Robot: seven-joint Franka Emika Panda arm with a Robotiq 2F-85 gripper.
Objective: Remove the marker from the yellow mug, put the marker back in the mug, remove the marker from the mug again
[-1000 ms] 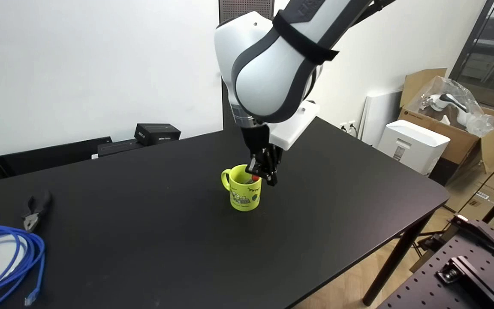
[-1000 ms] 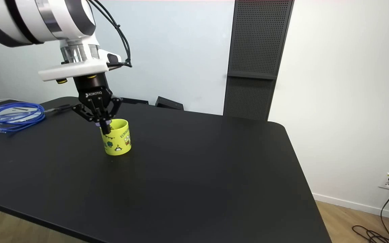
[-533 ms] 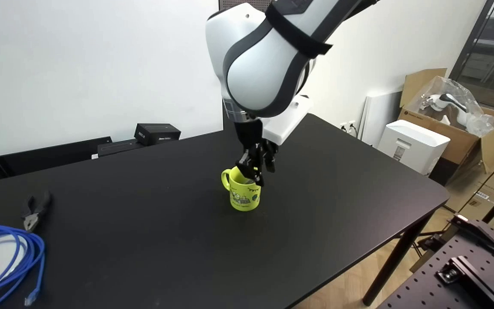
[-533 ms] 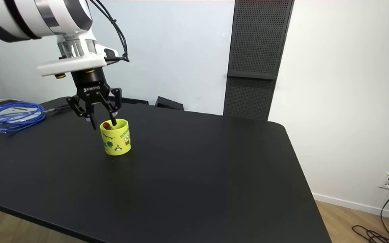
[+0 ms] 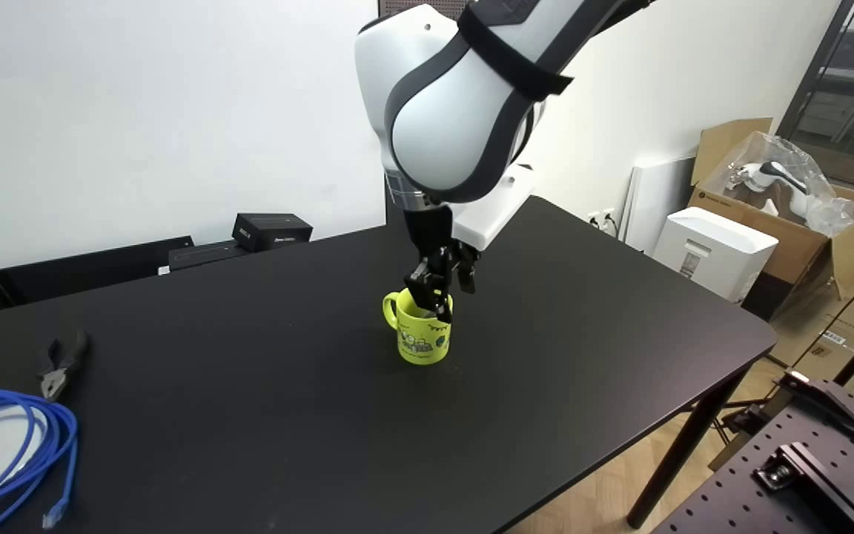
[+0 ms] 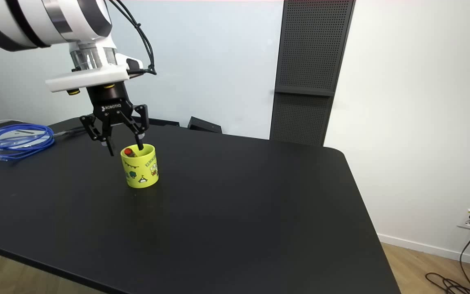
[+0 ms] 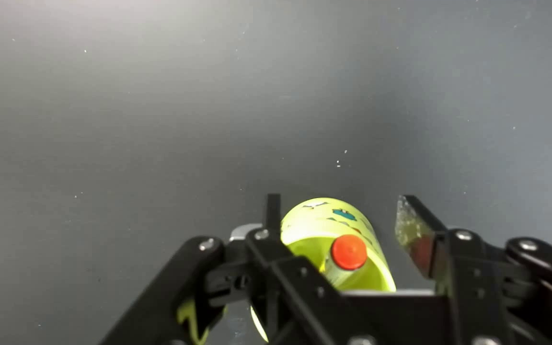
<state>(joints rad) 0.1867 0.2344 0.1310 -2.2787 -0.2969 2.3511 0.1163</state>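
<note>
The yellow mug (image 5: 422, 345) stands upright on the dark table, its handle to the left in that exterior view. Inside it leans the marker (image 6: 129, 152), red end up at the rim; its lower part is hidden by the mug wall. My gripper (image 6: 126, 150) is just above the mug with its fingers spread, one on each side of the red end. In the wrist view the gripper (image 7: 340, 211) stands open, and the marker (image 7: 349, 252) lies between the fingers with space on both sides, untouched. Fingers cover much of the marker in an exterior view.
Pliers (image 5: 60, 367) and a coil of blue cable (image 5: 15, 445) over a pale plate lie at the table's left side. Black boxes (image 5: 271, 231) sit along the back edge by the wall.
A second ago the jaws were together at the marker's red end; they have opened around it. The gripper has risen slightly and shifted a little. The mug stayed where it was.
</note>
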